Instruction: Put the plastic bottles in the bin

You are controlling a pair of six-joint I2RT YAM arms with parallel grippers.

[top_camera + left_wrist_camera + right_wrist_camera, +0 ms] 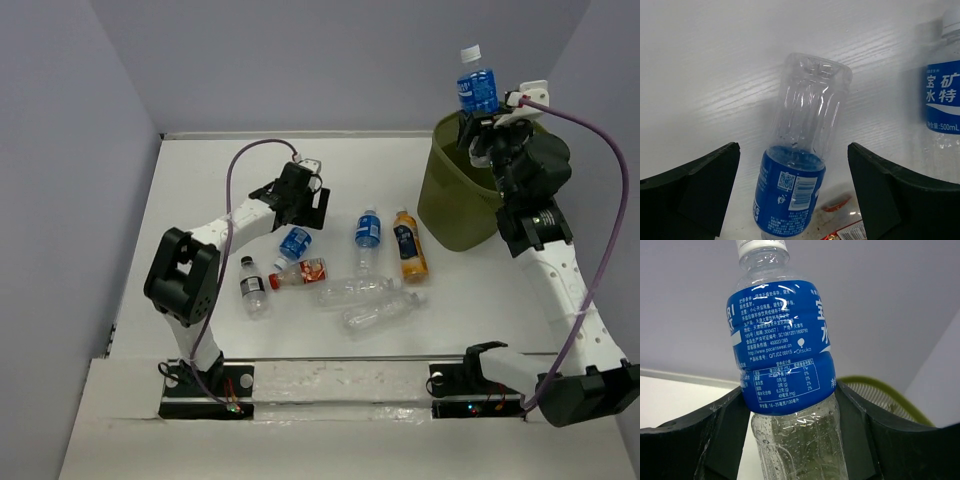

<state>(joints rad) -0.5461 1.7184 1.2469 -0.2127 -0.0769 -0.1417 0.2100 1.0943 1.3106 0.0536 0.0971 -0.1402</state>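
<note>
1. The right gripper (792, 435) is closed on a blue bottle (780, 345). The bottle stands upright, cap up. The jaws clamp the clear body just below the label.
2. In the top view this bottle hangs over the far rim of the bin (455, 205), at the far right of the bench (200, 170). Whether it is fully over the opening cannot be told.
3. The left gripper (792, 172) is open, with its jaws spread wide on either side of a second blue bottle (807, 110). That bottle lies on the bench left of centre. No contact shows.
4. Other bottles lying on the bench:
   - dark-label bottle (252, 288), furthest left;
   - red-label bottle (300, 272), just beside it;
   - third blue bottle (367, 232) and orange bottle (408, 248), side by side near the bin;
   - far clear bottle (352, 290) and near clear bottle (383, 311), close together at centre.
5. Handling, as judged: most bottles look empty or nearly so, and droplets show inside the held one. Expect low weight, thin walls that give under squeeze, and smooth round sides that roll. The orange bottle looks full, so treat it as heavier.
6. Grasp point, as judged: take each bottle across the body at the label band, jaws square to its long axis. Avoid the tapered neck, where the jaws could slide off.
7. Step in hand, as judged: release of the held bottle into the bin. Seven bottles are left on the bench.
</note>
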